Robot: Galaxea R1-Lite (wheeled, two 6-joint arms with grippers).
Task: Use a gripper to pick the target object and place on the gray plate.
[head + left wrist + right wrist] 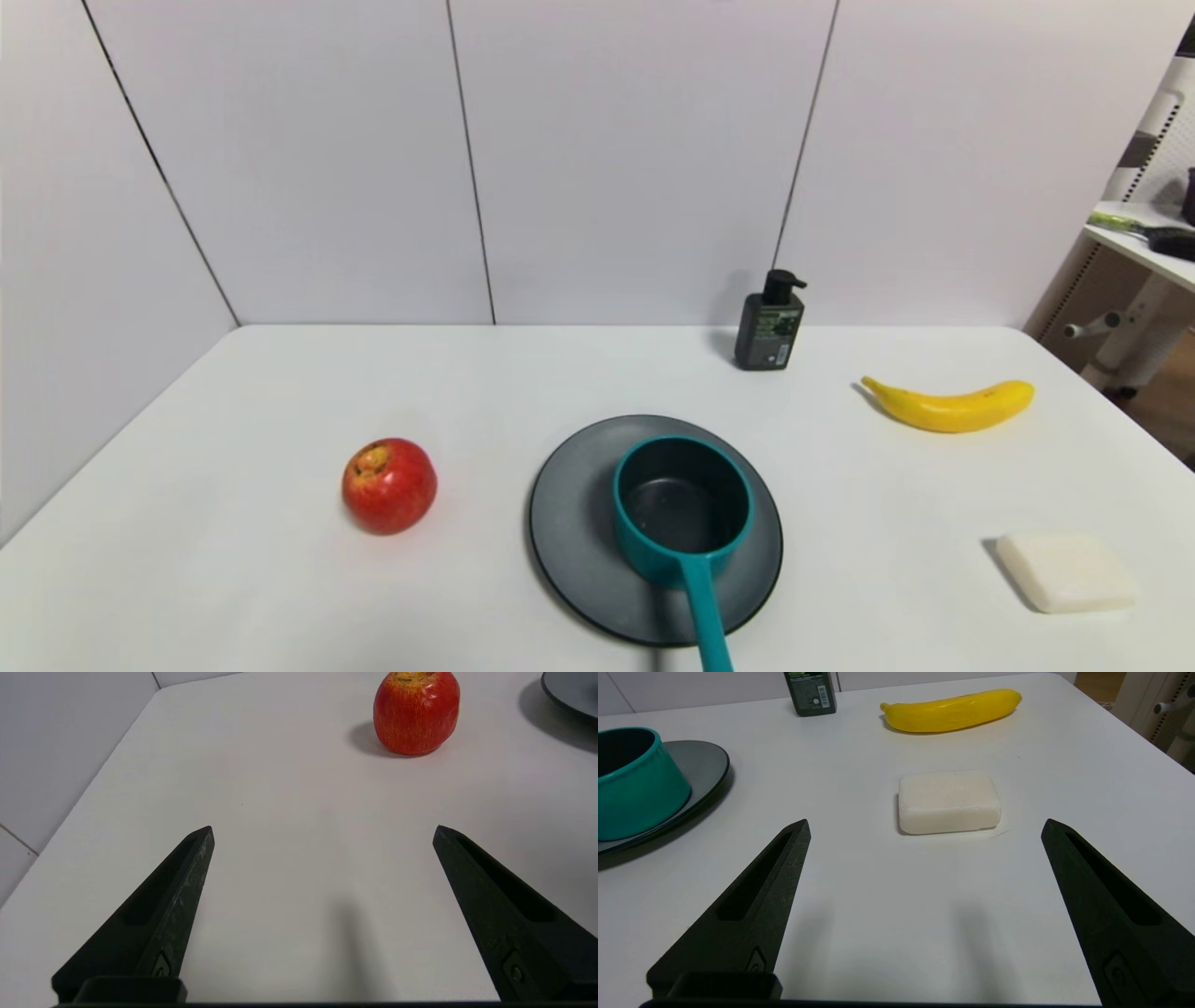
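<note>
The teal saucepan [682,509] stands upright on the gray plate [569,504] at the table's front middle, its long handle reaching toward me past the plate's rim. The pan [637,784] and the plate [703,765] also show in the right wrist view. Neither gripper shows in the head view. My left gripper [323,830] is open and empty over bare table, short of the apple. My right gripper [924,823] is open and empty over bare table, just short of the white soap bar.
A red apple [389,485] lies left of the plate. A white soap bar [1064,571] lies at the front right, a banana [952,406] behind it. A dark pump bottle [769,322] stands near the back wall. The table edge runs along the right.
</note>
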